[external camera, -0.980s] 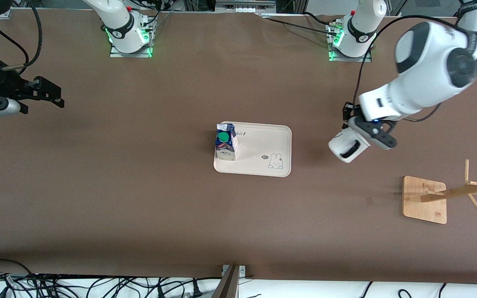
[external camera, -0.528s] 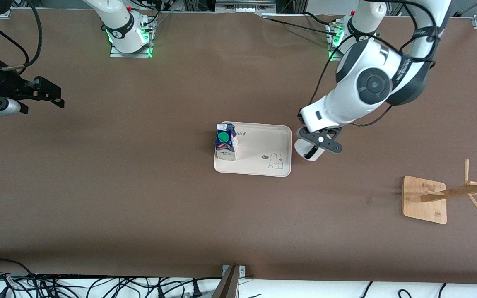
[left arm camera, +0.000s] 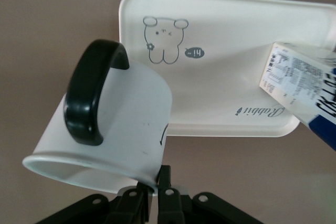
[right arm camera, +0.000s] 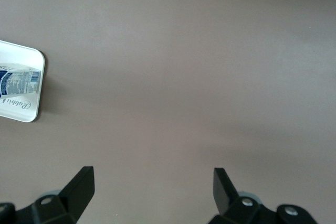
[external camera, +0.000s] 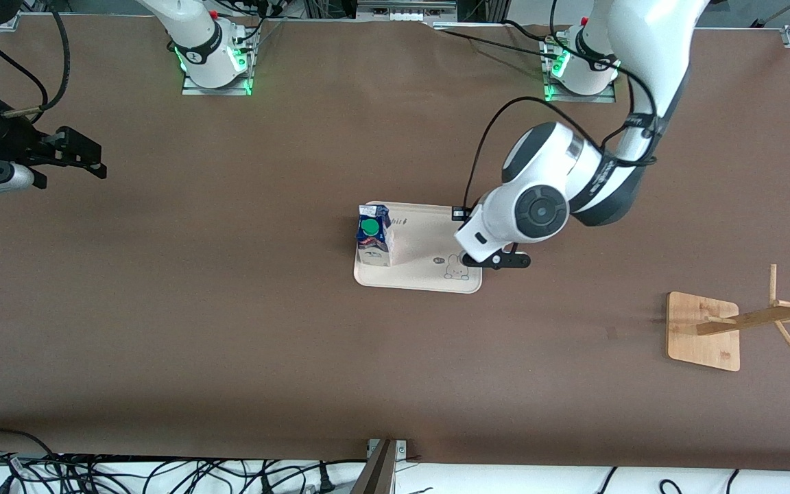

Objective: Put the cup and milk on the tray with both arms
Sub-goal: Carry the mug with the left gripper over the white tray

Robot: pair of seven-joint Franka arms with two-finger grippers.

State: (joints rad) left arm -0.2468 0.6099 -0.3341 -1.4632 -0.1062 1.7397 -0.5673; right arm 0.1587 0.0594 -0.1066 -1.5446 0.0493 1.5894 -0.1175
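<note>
The cream tray (external camera: 424, 241) lies mid-table. The blue and white milk carton (external camera: 374, 238) with a green cap stands on the tray's end toward the right arm. My left gripper (external camera: 499, 261) hangs over the tray's other end, by the bunny drawing; the wrist hides the cup in the front view. In the left wrist view the gripper (left arm camera: 157, 184) is shut on the rim of the white cup (left arm camera: 118, 129), which is tilted with its black handle showing, above the tray (left arm camera: 231, 35) and apart from the carton (left arm camera: 310, 93). My right gripper (external camera: 73, 154) waits open and empty at the right arm's end of the table.
A wooden rack with a square base (external camera: 703, 331) and slanted pegs stands toward the left arm's end, nearer the front camera. The right wrist view (right arm camera: 152, 192) shows bare brown table with the tray's corner (right arm camera: 23, 113) and carton (right arm camera: 18, 80) at its edge.
My left arm has carried the cup from over the bare table to over the tray's bunny end. The right arm, milk and tray have not moved.
</note>
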